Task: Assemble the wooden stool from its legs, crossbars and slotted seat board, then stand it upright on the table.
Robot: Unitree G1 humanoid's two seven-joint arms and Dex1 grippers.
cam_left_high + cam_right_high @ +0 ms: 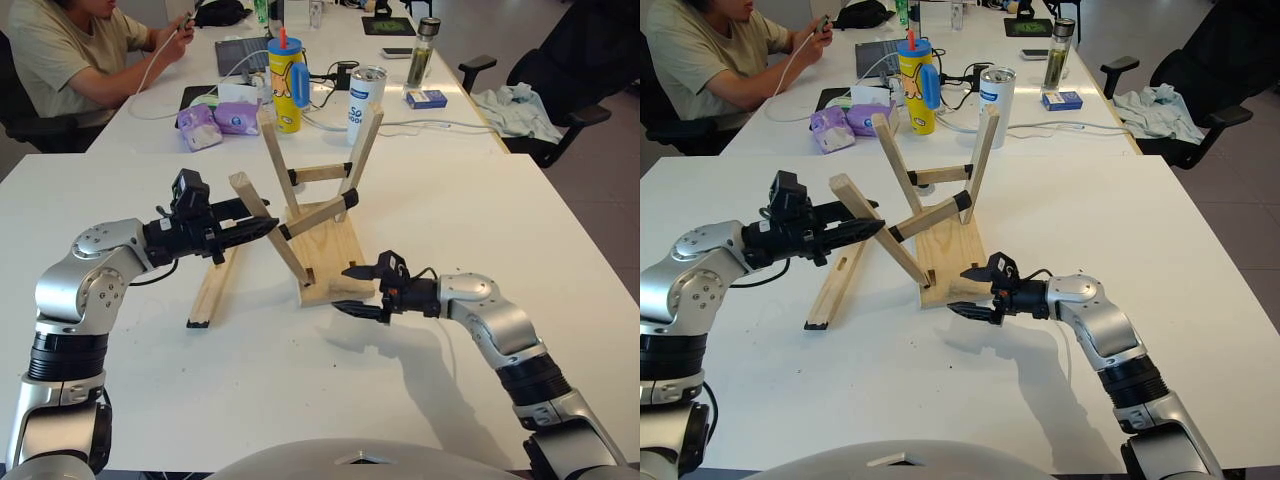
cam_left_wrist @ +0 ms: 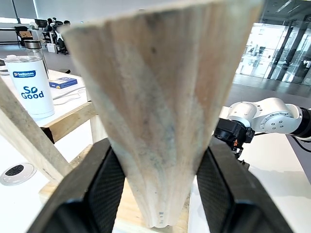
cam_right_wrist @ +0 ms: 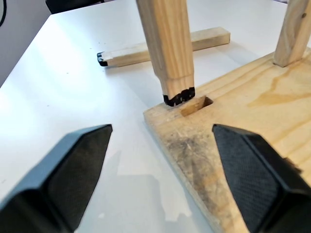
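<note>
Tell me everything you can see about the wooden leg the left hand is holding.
The leg is a square bar of pale, grained wood, narrowing to a black-marked tip. It leans, not upright. The left hand is shut on it partway up, a finger on each side. Its tip rests on the seat board at the edge of a slot, not seated in it. A crossbar appears to meet it near the hand.

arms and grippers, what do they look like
The left arm and right arm have rounded silver-grey shells with black bands at the joints. A thin black cable loops under the left arm's wrist. The left gripper and right gripper are black, each with two tapering fingers whose pads are finely textured.
</note>
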